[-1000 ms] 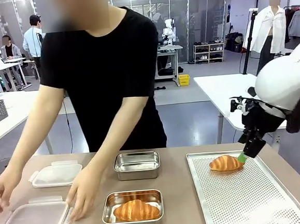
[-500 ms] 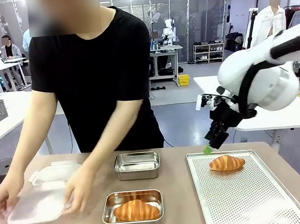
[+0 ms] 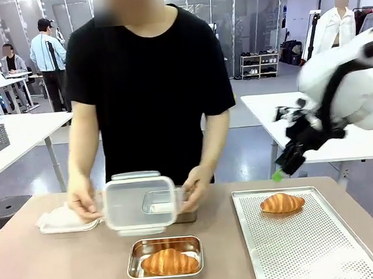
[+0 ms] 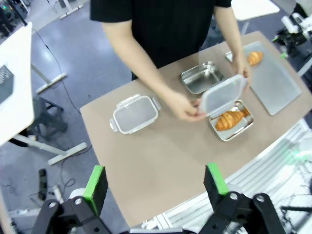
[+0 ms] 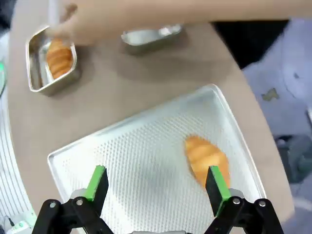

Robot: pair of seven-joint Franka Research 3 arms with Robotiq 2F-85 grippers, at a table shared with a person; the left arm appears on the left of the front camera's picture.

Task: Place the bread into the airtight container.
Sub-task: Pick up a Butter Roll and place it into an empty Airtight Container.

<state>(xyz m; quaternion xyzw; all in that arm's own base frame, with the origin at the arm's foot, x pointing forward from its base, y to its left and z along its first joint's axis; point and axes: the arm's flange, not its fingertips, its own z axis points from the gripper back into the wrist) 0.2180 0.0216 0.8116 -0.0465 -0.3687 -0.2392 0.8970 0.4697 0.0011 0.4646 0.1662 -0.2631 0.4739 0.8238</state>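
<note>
One croissant (image 3: 281, 202) lies at the far end of the perforated tray (image 3: 312, 252); in the right wrist view this croissant (image 5: 207, 157) sits just ahead of my right finger. My right gripper (image 3: 282, 169) hangs open above the tray's far end, over the bread. Another croissant (image 3: 169, 262) rests in the near steel container (image 3: 134, 267). The person holds a clear lid (image 3: 140, 204) in both hands over the far steel container (image 3: 186, 215). My left gripper (image 4: 155, 183) is open high above the table, holding nothing.
A second clear lid (image 3: 67, 220) lies on the table at the left, beside the person's hand (image 3: 81, 201). The tray's near half (image 5: 136, 161) is bare. Other tables and people stand in the background.
My right gripper rose off the tray croissant, swung left, then back right, staying open. The person picked a lid up from the left and carried it over the containers.
</note>
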